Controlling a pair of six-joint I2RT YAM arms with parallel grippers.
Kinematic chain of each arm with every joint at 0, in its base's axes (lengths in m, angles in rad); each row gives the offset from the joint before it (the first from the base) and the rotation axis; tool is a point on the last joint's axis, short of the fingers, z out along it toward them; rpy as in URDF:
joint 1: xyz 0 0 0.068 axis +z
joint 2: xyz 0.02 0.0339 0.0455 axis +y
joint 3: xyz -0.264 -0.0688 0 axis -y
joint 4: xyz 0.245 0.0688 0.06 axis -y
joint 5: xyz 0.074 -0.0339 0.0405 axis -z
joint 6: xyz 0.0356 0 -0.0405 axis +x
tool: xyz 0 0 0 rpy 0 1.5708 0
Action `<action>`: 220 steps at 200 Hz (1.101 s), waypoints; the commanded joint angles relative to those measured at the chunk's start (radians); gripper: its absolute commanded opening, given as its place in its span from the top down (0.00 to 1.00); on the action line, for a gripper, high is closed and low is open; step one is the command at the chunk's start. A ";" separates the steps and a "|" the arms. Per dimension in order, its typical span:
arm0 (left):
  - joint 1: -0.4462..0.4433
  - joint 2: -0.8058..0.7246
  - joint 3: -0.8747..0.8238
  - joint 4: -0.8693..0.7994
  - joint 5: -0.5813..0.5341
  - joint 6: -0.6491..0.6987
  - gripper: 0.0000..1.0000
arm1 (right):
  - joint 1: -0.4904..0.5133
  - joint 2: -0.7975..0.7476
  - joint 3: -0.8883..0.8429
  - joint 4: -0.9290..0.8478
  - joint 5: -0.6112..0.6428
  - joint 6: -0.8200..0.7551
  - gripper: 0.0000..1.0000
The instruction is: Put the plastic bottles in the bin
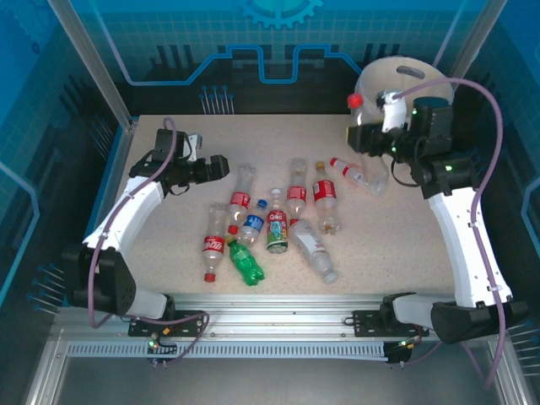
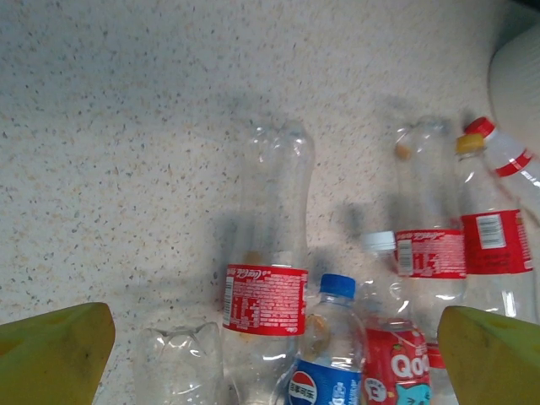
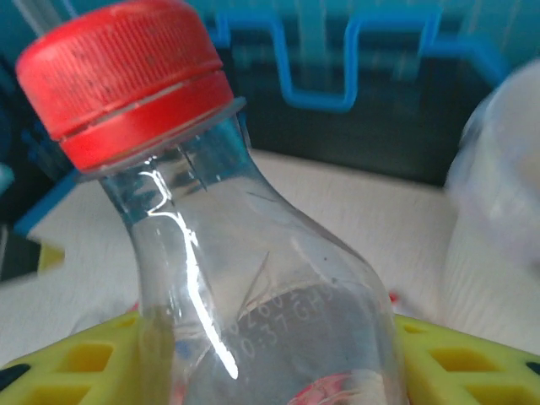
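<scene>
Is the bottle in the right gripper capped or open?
Capped. The right wrist view shows a red cap seated on the clear bottle between the yellow fingers of the right gripper.

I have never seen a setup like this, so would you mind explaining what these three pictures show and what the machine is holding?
These are two robot arms bolted to the near edge of a speckled table. The overhead picture looks down from behind them; the other two come from cameras on each wrist.

The right gripper holds a clear bottle with a red cap between its yellow fingers, raised next to the cream-white bin at the far right corner.

The left gripper is open and empty, its fingers hovering over the bottles lying mid-table: several red-labelled, a green bottle and a blue-labelled bottle.
</scene>
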 commanded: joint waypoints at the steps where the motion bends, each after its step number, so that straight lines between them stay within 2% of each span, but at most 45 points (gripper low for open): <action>1: -0.019 0.048 0.001 -0.052 -0.014 0.043 0.01 | -0.093 0.049 0.036 0.287 0.029 0.061 0.55; 22: -0.031 0.070 0.005 -0.064 -0.010 0.061 0.04 | -0.160 0.127 0.097 0.453 0.022 0.131 0.57; 60: -0.051 0.068 -0.002 -0.072 -0.036 0.092 0.07 | -0.216 0.288 0.259 0.560 0.084 0.155 0.59; 79: -0.060 0.066 -0.004 -0.075 -0.049 0.103 0.09 | -0.232 0.382 0.357 0.529 0.138 0.132 0.59; 112: -0.068 0.072 -0.002 -0.084 -0.065 0.115 0.13 | -0.226 0.534 0.518 0.378 0.195 0.072 0.58; 130: -0.071 0.073 0.000 -0.087 -0.075 0.120 0.14 | -0.208 0.544 0.477 0.385 0.244 0.023 0.58; 180: -0.077 0.077 -0.002 -0.087 -0.082 0.127 0.15 | -0.189 0.504 0.205 0.584 0.304 -0.080 0.58; 220: -0.081 0.086 -0.003 -0.090 -0.094 0.134 0.15 | -0.207 0.558 0.200 0.525 0.274 -0.078 0.56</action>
